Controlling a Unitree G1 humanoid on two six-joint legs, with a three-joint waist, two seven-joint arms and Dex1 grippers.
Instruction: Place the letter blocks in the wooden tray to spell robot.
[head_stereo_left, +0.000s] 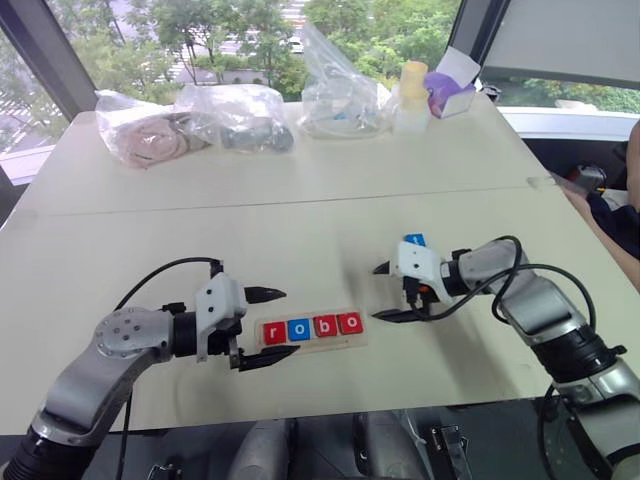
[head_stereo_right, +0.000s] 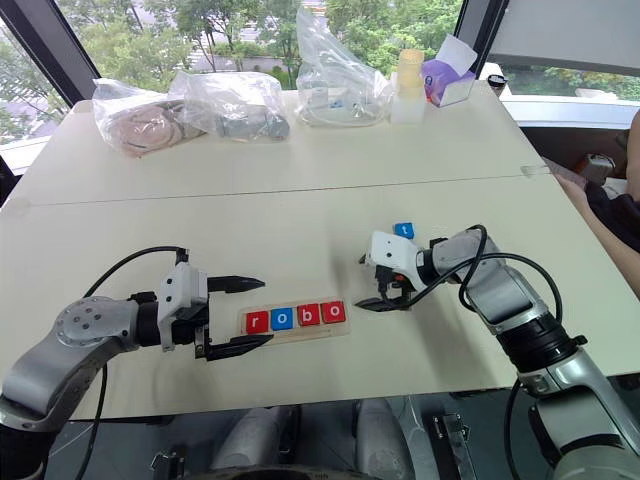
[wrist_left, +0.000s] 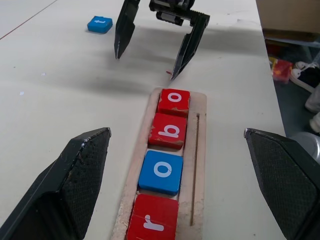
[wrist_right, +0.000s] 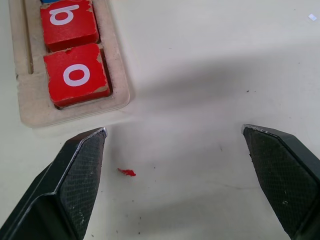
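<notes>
1. Head camera, left eye: a pale table (head_stereo_left: 300, 190) holds the wooden tray (head_stereo_left: 310, 343) near its front edge. 4 letter blocks sit in a row in it, reading r (head_stereo_left: 274, 333), o (head_stereo_left: 299, 329), b (head_stereo_left: 324, 326), o (head_stereo_left: 349, 323): red, blue, red, red. The left gripper (head_stereo_left: 262, 326) lies just beside the tray's r end, its 2 black fingers spread wide and holding nothing. The right gripper (head_stereo_left: 388, 292) hangs near the tray's other end, fingers also wide and empty. A blue t block (head_stereo_left: 415, 240) lies on the table just behind the right gripper, apart from the tray.
2. Head camera, right eye: the same layout. Clear plastic bags (head_stereo_right: 190, 110) and a purple box (head_stereo_right: 447, 82) sit along the far edge of the table.
3. Left wrist camera: the tray runs away between the spread fingers, with 4 blocks filling it up to its far end.
4. Right wrist camera: the tray's end, holding the red o and b, lies just beyond the open fingers. A tiny red chip (wrist_right: 127, 172) rests on the table.
</notes>
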